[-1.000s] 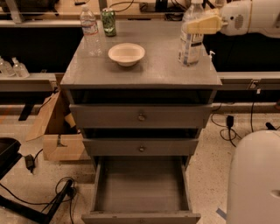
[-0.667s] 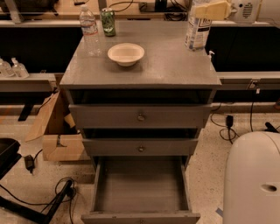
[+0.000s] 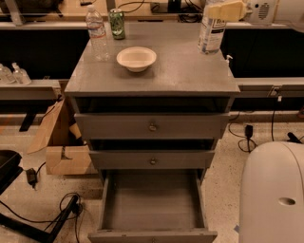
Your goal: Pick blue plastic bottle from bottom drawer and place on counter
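Observation:
The blue plastic bottle (image 3: 211, 33) is held upright over the back right of the counter (image 3: 180, 76), its base well above the surface. My gripper (image 3: 224, 9) comes in from the top right, and its pale yellow fingers (image 3: 228, 8) are closed around the bottle's upper body, the cap out of view above. The bottom drawer (image 3: 152, 204) is pulled open below and its flat grey floor holds nothing.
A white bowl (image 3: 136, 58) sits mid-counter. A taller clear bottle (image 3: 97, 33) and a green can (image 3: 117, 23) stand at the back left. The two knobbed drawers (image 3: 152, 126) are slightly open. A cardboard box (image 3: 61, 152) and cables lie at left; a white robot body (image 3: 273, 194) is at lower right.
My gripper has carried the bottle from the counter's right edge toward the back right corner. The bowl, can and tall bottle have not moved.

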`<state>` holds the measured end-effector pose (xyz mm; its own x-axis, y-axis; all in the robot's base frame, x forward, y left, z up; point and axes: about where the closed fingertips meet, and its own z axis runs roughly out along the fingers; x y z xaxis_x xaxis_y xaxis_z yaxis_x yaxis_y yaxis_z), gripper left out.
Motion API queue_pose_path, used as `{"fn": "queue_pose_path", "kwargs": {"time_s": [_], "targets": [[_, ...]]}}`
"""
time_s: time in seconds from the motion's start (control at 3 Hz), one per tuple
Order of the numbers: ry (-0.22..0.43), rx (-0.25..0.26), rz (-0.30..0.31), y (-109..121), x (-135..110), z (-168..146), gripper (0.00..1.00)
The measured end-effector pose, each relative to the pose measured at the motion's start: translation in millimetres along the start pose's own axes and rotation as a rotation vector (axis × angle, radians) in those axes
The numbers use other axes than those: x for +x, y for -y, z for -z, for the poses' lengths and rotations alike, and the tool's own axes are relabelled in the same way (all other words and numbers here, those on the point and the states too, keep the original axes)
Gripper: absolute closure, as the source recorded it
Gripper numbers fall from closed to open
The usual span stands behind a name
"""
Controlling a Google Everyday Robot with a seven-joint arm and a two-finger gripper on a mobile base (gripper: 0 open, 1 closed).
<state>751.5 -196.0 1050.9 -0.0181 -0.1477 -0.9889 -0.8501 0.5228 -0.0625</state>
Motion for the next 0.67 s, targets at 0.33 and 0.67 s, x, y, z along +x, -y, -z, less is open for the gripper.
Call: {"fn": "queue_pose_path", "kwargs": {"time_s": [0.33,0.67], "targets": [[-0.020,0.083,-0.056,28.3,16.1,-31.1,1.00],[0.007,0.238,-0.117,76.0,28.5,-69.7,1.00]]}}
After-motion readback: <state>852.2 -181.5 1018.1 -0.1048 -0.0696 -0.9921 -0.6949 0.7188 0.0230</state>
